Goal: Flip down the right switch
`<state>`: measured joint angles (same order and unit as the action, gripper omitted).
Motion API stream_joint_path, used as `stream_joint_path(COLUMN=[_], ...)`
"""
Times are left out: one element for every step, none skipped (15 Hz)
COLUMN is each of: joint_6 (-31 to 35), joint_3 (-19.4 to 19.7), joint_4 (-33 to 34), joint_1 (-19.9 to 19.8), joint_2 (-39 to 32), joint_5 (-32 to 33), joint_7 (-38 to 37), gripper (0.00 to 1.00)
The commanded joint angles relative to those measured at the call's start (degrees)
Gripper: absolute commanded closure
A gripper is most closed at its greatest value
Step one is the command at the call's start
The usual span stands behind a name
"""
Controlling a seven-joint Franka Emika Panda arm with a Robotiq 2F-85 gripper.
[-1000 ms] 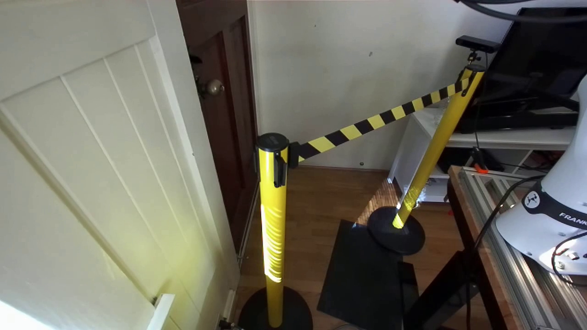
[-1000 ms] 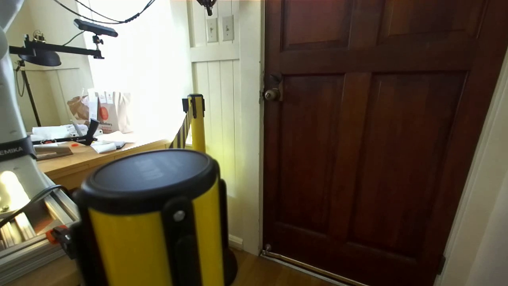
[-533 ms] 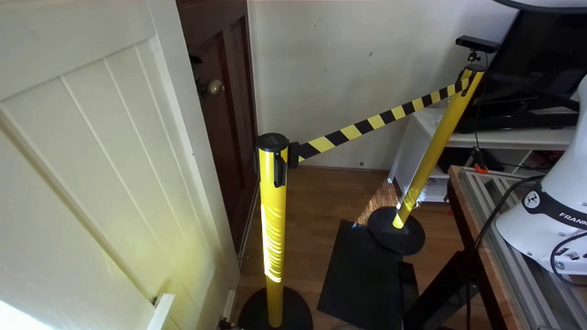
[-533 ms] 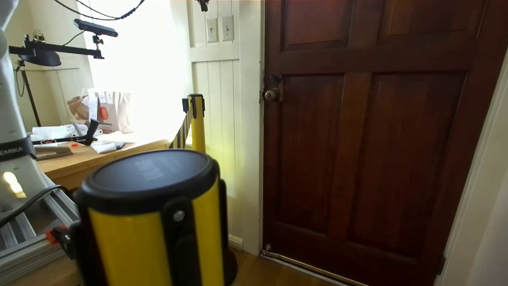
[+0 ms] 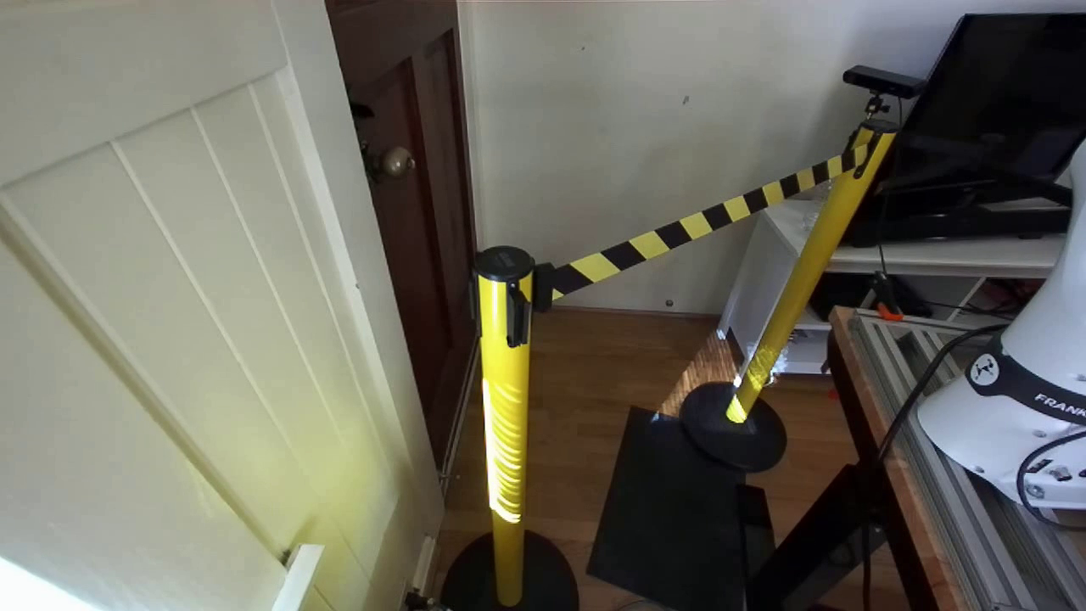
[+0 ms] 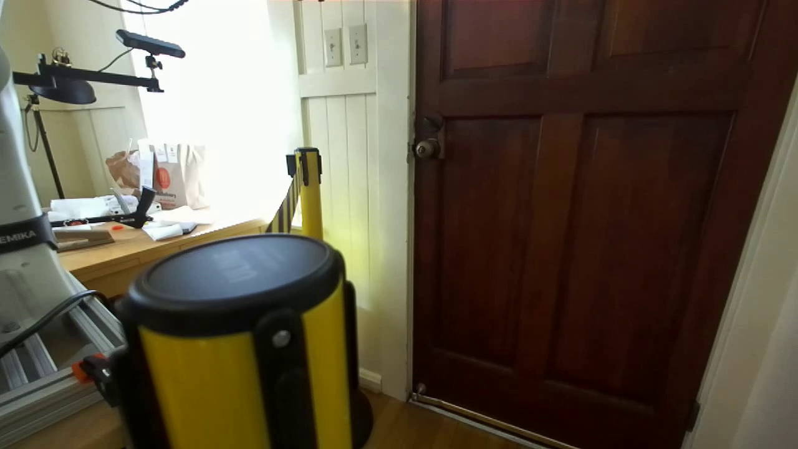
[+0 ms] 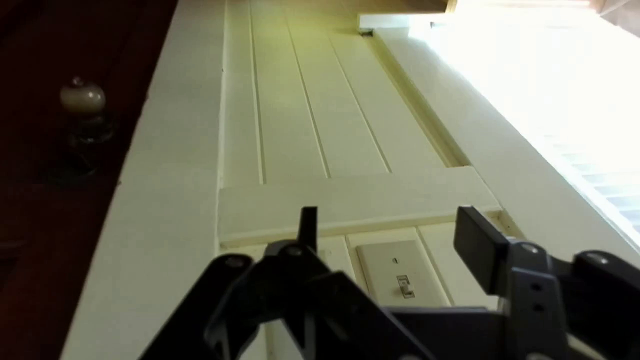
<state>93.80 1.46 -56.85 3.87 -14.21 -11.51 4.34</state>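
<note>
In an exterior view, a screen (image 5: 1005, 106) is seen. In an exterior view, the R switch (image 6: 358, 44) is seen on wall (image 6: 338, 85), L of door (image 6: 480, 218), long axis vert.; flip dir. too small to tell. In wrist view, the end effector (image 7: 389, 226) is spread wide; L switch (image 7: 401, 272) is framed btw. fingers (image 7: 479, 247), R one mostly blocked.

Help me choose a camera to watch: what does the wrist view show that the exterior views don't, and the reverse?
Only the wrist view clearly shows the gripper, open.

Only the exterior views show the yellow posts, the striped tape and the arm's base; an exterior view adds a dark screen.

All share the brown door, its knob and the white panelled wall. A light switch shows in the wrist view and an exterior view.
</note>
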Motion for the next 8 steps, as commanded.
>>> stream_joint_path(joint_6=[-0.5, -0.6, -0.6, -0.6, -0.6, -0.6, -0.6, -0.6], joint_3=[0.2, 0.3, 0.3, 0.3, 0.3, 0.3, 0.3, 0.3], joint_4=[-2.1, -4.3, -5.8, -6.8, -7.5, -7.8, -7.9, -8.0], joint_1=[0.0, 0.0, 0.0, 0.0, 0.1, 0.1, 0.1, 0.1], joint_2=[1.3, 2.5, 3.4, 4.0, 4.4, 4.6, 4.6, 4.6], joint_5=[0.5, 1.0, 1.1, 1.1, 1.1, 1.1, 1.1, 1.1], joint_7=[-1.3, -2.2, -2.6, -2.8, -2.8, -2.9, -2.9, -3.0], gripper=[0.21, 0.13, 0.07, 0.02, 0.02, 0.02, 0.02, 0.02])
